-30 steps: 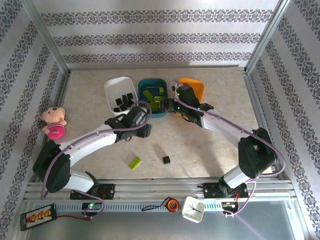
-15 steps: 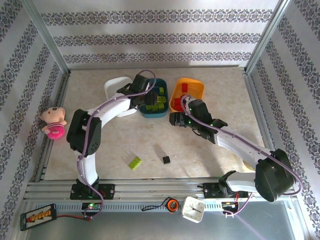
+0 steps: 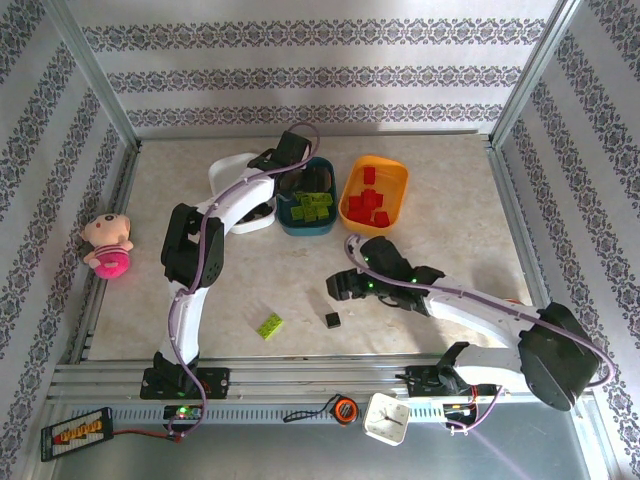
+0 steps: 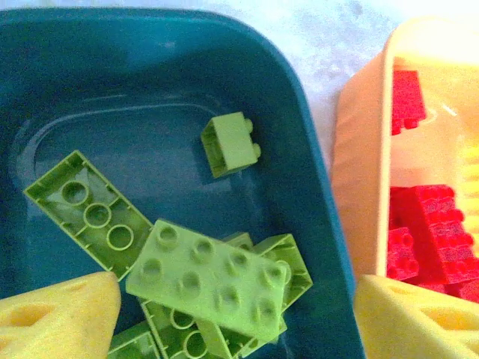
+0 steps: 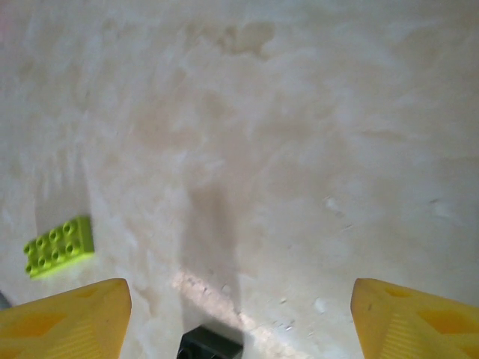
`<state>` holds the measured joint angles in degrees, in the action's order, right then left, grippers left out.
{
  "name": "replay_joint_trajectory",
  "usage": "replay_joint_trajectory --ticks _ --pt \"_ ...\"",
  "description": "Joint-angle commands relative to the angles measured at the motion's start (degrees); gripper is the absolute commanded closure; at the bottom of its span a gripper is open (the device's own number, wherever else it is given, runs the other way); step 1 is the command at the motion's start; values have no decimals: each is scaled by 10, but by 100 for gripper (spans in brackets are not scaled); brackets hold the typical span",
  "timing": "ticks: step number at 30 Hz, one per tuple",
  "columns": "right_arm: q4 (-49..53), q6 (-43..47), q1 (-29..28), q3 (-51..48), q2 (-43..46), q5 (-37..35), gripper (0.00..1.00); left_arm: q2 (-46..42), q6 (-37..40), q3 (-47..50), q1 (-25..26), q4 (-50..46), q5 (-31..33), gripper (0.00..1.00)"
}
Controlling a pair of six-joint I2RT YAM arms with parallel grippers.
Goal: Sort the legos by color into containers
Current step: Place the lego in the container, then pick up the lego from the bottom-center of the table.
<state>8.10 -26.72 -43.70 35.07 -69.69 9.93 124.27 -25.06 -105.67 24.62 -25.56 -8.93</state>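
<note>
My left gripper (image 3: 303,180) hangs open over the dark teal tub (image 3: 322,226). In the left wrist view its yellow fingertips (image 4: 60,318) stand wide apart over the teal tub (image 4: 314,224). A lime green brick (image 4: 213,280) lies loose on the green pile between them. The orange tub (image 3: 396,205) holds several red legos (image 3: 367,205). My left arm partly covers the white tub (image 3: 228,172). My right gripper (image 3: 338,288) is open, low over the table beside a black lego (image 3: 332,320). That black lego (image 5: 209,345) sits below its fingertips (image 5: 67,321). A green lego (image 3: 269,325) lies to its left.
A pink-and-cream doll (image 3: 107,245) lies at the left edge of the table. A metal rail (image 3: 320,375) runs along the near edge, and patterned walls close in the other three sides. The orange tub (image 4: 359,187) stands just right of the teal one.
My left gripper has swung over the teal tub and opened, leaving a green brick on the pile. My right arm has drawn back from the orange tub to the black lego.
</note>
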Motion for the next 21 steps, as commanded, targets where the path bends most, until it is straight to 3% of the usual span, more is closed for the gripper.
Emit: replay_joint_trajectory --ticks 1,7,11,21 --pt "6 -6 -29 -10 -15 -9 22 -30 -7 -20 -6 -23 -17 16" --pt "13 -14 -64 -8 -39 -22 23 -146 -14 53 -5 14 -36 8" --pt "23 -19 -83 -8 -57 -38 22 -273 -33 184 -3 76 -39 0" --pt "56 -21 -129 -5 -87 -73 24 -556 -103 534 7 145 -18 0"
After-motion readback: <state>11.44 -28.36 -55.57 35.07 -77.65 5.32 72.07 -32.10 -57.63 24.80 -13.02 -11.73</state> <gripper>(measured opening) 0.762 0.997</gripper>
